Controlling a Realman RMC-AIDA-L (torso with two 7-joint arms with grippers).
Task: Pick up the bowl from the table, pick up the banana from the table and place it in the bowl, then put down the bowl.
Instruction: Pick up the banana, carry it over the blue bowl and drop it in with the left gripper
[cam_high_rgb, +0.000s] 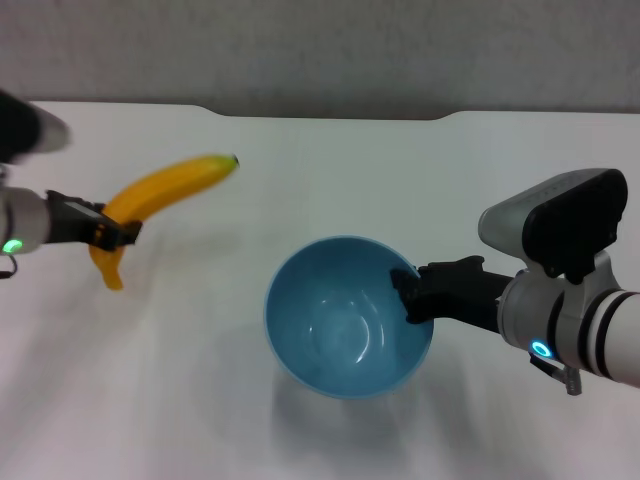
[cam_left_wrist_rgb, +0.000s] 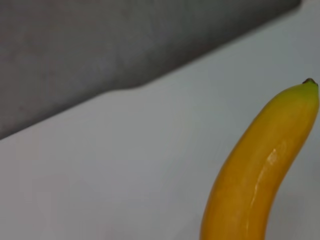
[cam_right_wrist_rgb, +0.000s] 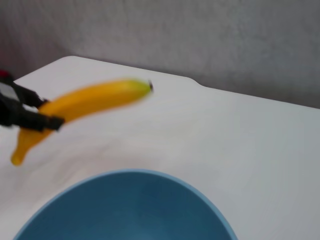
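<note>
The light-blue bowl (cam_high_rgb: 345, 315) hangs tilted above the white table (cam_high_rgb: 400, 170), its shadow below it. My right gripper (cam_high_rgb: 408, 293) is shut on the bowl's right rim. My left gripper (cam_high_rgb: 112, 233) is shut on the yellow banana (cam_high_rgb: 165, 190) near its stalk end and holds it above the table at the left, dark tip pointing right and away from me. The left wrist view shows the banana (cam_left_wrist_rgb: 257, 170) close up over the table (cam_left_wrist_rgb: 125, 165). The right wrist view shows the bowl's rim (cam_right_wrist_rgb: 130, 175), the banana (cam_right_wrist_rgb: 85, 102) and the left gripper (cam_right_wrist_rgb: 42, 116) beyond it.
The table's far edge has a notch (cam_high_rgb: 330, 115) with a grey wall behind it. Nothing else lies on the tabletop around the bowl and banana.
</note>
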